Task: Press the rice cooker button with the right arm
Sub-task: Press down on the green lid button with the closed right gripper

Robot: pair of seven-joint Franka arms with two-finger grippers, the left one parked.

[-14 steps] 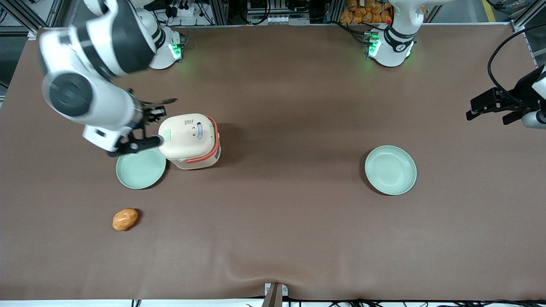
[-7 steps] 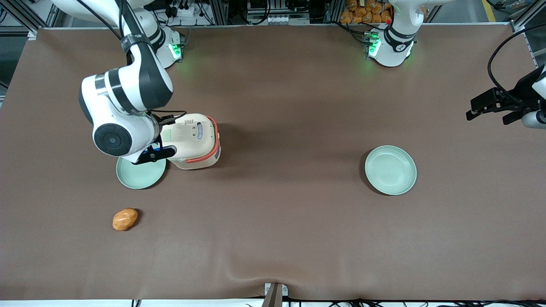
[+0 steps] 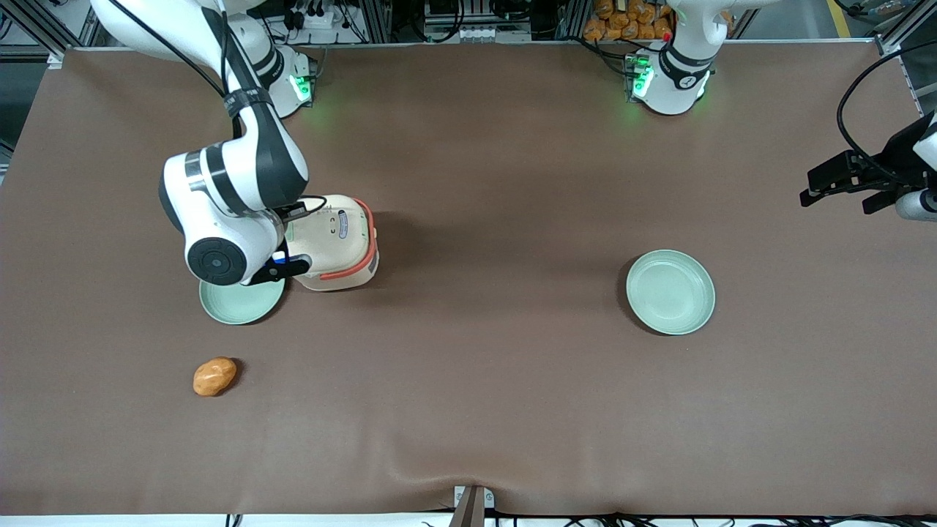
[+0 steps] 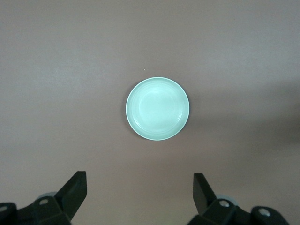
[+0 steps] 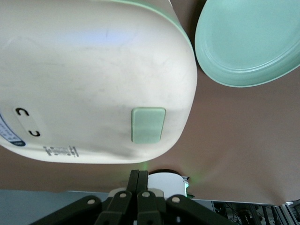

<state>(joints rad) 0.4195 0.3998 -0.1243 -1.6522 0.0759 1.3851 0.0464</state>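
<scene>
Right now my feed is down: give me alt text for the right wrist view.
The shut pincer hangs close above the rice cooker, its tips near the pale green button on the cream lid. A pale green plate lies beside the cooker on the brown table.

- The right arm (image 3: pixel 227 212) covers part of the rice cooker (image 3: pixel 333 241), part of one green plate (image 3: pixel 238 304), and the gripper (image 5: pixel 140 180).
- The plate's (image 5: pixel 248 42) rim is cut off in the right wrist view.

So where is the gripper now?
The gripper, shut, hangs over the rice cooker, close to its green button, beside a plate.
</scene>
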